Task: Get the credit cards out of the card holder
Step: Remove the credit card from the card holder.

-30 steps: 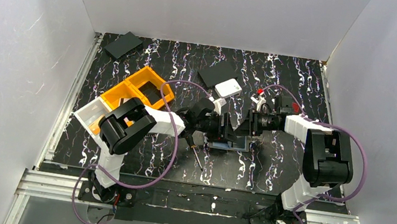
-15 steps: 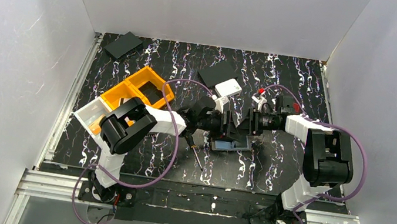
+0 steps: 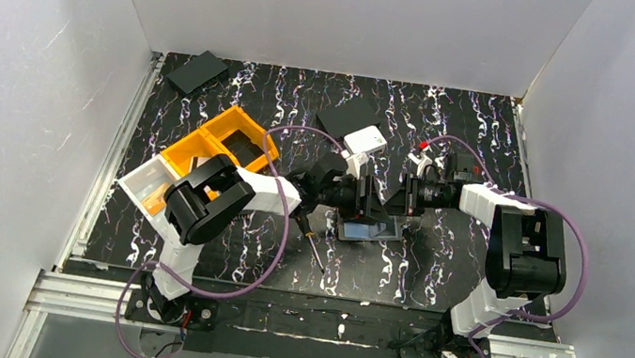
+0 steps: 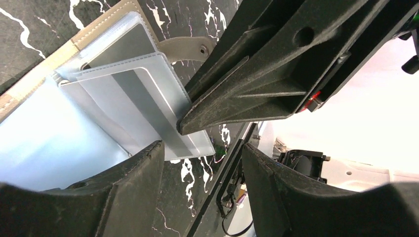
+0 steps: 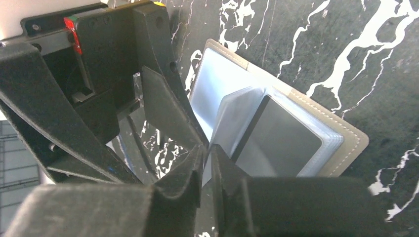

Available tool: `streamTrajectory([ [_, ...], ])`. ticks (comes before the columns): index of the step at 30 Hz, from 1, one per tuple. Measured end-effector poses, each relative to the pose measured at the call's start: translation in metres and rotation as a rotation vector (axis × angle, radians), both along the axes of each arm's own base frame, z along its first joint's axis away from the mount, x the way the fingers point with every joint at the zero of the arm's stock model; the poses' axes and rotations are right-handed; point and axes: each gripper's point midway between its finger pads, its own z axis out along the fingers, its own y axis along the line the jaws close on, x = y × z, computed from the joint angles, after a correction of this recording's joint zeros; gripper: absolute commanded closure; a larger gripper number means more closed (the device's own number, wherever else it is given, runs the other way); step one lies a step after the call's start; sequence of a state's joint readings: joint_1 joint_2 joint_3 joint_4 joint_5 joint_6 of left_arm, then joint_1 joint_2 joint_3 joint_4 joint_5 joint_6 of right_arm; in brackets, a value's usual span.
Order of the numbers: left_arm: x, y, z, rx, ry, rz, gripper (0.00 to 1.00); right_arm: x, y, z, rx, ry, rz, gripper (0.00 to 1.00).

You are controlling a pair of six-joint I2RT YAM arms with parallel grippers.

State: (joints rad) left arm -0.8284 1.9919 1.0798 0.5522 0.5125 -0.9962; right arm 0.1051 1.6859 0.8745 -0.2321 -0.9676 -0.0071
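Marbled black-and-white tabletop (image 3: 218,250) carries, nearest the arm bases, a thin screwdriver (image 3: 313,250) lying just left of the card holder (image 3: 370,232). The holder lies open at mid-table, taupe outside and pale blue inside. Over it the two arms meet tip to tip. The left gripper (image 4: 201,148) stands wide, one finger over the pale blue lining, with no grip that shows. The right gripper (image 5: 207,153) is pinched narrow on the edge of a pale credit card (image 4: 148,94) in its clear sleeve, which stands up from the fold. A dark grey card (image 5: 279,143) sits in the sleeves beside it. Farther back are orange bins (image 3: 240,130), a white square box (image 3: 364,139) and two flat black rectangles (image 3: 198,72).
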Motion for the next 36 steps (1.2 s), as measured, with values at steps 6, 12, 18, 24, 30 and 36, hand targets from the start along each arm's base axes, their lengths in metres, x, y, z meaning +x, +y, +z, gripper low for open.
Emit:
streamTrajectory([
  [6,-0.003,0.015,-0.007,0.034,-0.009,0.042,0.25,0.002,-0.003,-0.004,-0.027,0.002,-0.014,0.99],
  [12,-0.006,0.036,0.008,0.009,-0.024,0.111,0.20,0.004,-0.007,-0.006,-0.037,0.003,-0.032,0.99],
  [18,0.001,0.038,0.022,-0.075,-0.016,0.160,0.24,0.006,-0.018,-0.011,-0.039,0.019,-0.073,0.99],
  [24,0.008,0.030,0.023,-0.111,-0.006,0.173,0.35,0.006,-0.019,-0.013,-0.047,0.020,-0.080,0.86],
  [30,0.014,0.022,-0.007,-0.079,0.045,0.174,0.40,0.006,-0.019,-0.013,-0.046,0.022,-0.079,0.75],
  [36,0.012,0.025,-0.028,-0.038,0.085,0.176,0.42,0.005,-0.019,-0.017,-0.047,0.038,-0.078,0.75],
])
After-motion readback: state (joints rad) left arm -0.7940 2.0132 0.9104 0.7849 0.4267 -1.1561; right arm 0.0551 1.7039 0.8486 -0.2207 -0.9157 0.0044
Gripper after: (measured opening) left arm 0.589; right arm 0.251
